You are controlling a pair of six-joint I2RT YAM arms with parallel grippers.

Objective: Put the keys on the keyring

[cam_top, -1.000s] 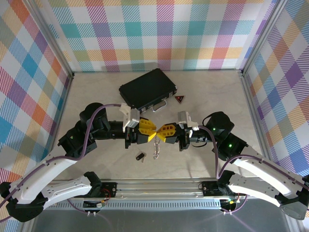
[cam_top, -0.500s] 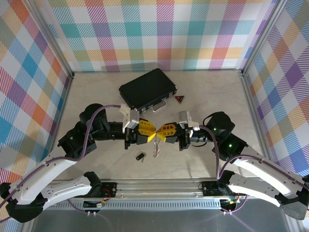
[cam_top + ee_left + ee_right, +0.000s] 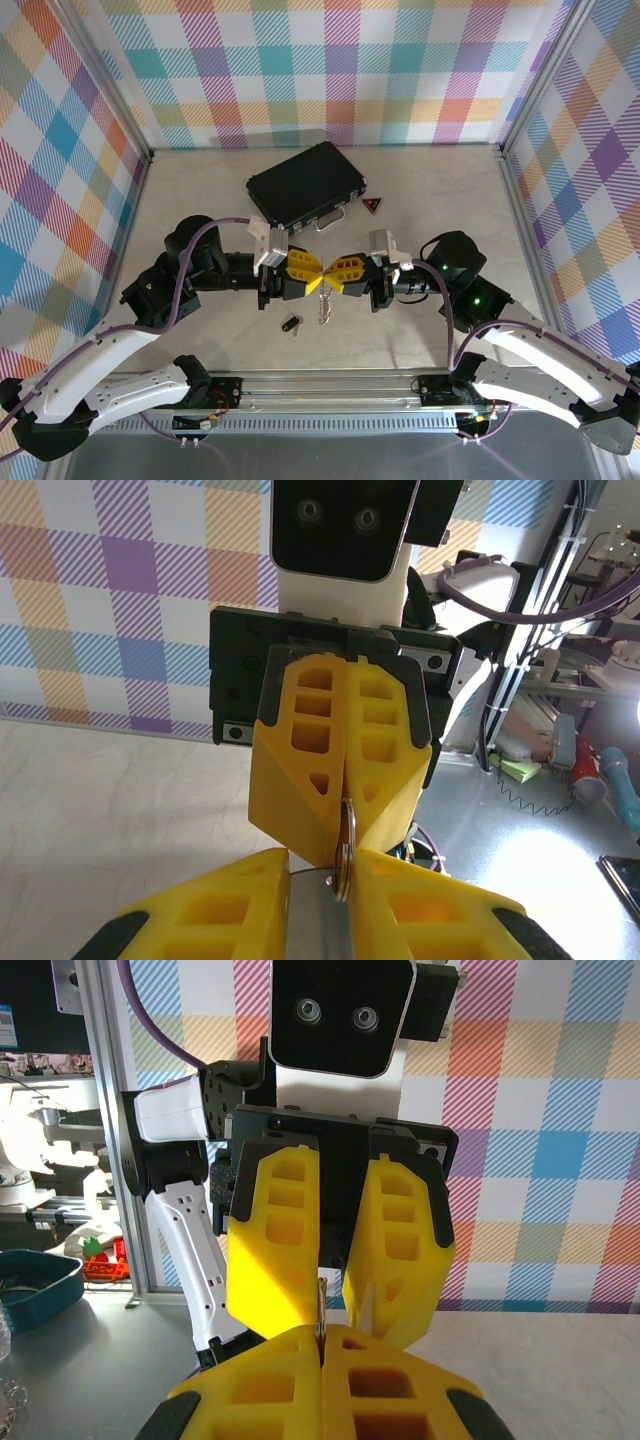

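Currently you are at the handover of the keyring from right to left, with both arms meeting tip to tip above the middle of the pale bench (image 3: 200, 210). Your right jaws are clenched on the edge of the flat, pale silvery-beige oval keyring (image 3: 344, 858), which stands edge-on where the two arms meet. Your left jaws stand slightly parted around that same spot, with a thin wire-like piece crossing the gap. Whether they pinch a key or the ring itself, you cannot tell. A fan of thin silvery pieces (image 3: 323, 309) sits just below the meeting point. One small silver key with a black head (image 3: 290, 323) lies on the bench just beside it, ungripped. By my reading, the next move calls for closing the left jaws on the keyring, opening the right jaws to let it go, then picking up the loose key.
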